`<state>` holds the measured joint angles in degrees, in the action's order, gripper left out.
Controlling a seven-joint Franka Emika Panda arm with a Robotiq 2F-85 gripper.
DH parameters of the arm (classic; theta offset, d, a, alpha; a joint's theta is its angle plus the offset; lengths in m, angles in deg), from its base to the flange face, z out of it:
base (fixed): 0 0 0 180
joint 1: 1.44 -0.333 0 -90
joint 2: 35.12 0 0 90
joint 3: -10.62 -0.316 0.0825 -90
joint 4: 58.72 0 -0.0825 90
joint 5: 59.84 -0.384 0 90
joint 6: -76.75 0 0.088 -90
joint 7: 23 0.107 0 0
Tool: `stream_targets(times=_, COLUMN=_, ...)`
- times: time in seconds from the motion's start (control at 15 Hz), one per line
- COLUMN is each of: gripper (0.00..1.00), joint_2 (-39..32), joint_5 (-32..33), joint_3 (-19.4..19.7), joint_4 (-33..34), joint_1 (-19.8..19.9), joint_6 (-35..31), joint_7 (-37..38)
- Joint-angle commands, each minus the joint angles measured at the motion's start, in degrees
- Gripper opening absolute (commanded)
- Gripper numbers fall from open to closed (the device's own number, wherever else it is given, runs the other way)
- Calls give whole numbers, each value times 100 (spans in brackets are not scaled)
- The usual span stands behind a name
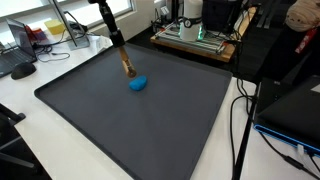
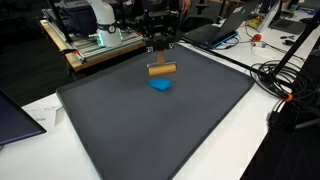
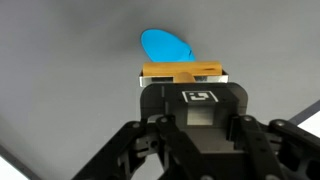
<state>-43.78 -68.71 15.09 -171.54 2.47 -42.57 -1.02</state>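
Gripper [image 2: 160, 58]: jaws closed on a tan wooden piece [image 2: 161, 69], which is held by its handle, with the roller hanging below the fingers. In the wrist view the wooden piece [image 3: 180, 73] sits just ahead of the gripper [image 3: 181, 86].

Blue object [image 2: 160, 84]: lies on the dark mat [image 2: 200, 120], near the middle of its far half. It is at 6 o'clock from the wooden piece in an exterior view, and at 12 o'clock from it in the wrist view [image 3: 165, 45]. In an exterior view the wooden piece [image 1: 125, 65] hangs slanted, its lower end close to the blue object [image 1: 138, 83] at about 5 o'clock. The two are not in contact.

Progress, as judged: the grasp is done and the piece is carried off the mat. It has not been set down or released. The blue object looks undisturbed. The mat rests on a white table [image 1: 60, 60].
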Motion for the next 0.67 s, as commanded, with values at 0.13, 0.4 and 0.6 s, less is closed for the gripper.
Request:
stream_targets(times=0.13, gripper=22, joint_2=643, joint_5=612, joint_3=37, joint_4=-756, joint_1=-268, joint_6=-524, joint_7=2068)
stream_targets(times=0.4, gripper=47, joint_2=400, joint_5=474, joint_3=-17, joint_4=-558, joint_1=-206, joint_6=-407, joint_7=1878)
stream_targets(times=0.6, gripper=47, joint_2=410, joint_5=475, joint_3=-17, joint_4=-577, joint_1=-206, joint_6=-419, joint_7=1904)
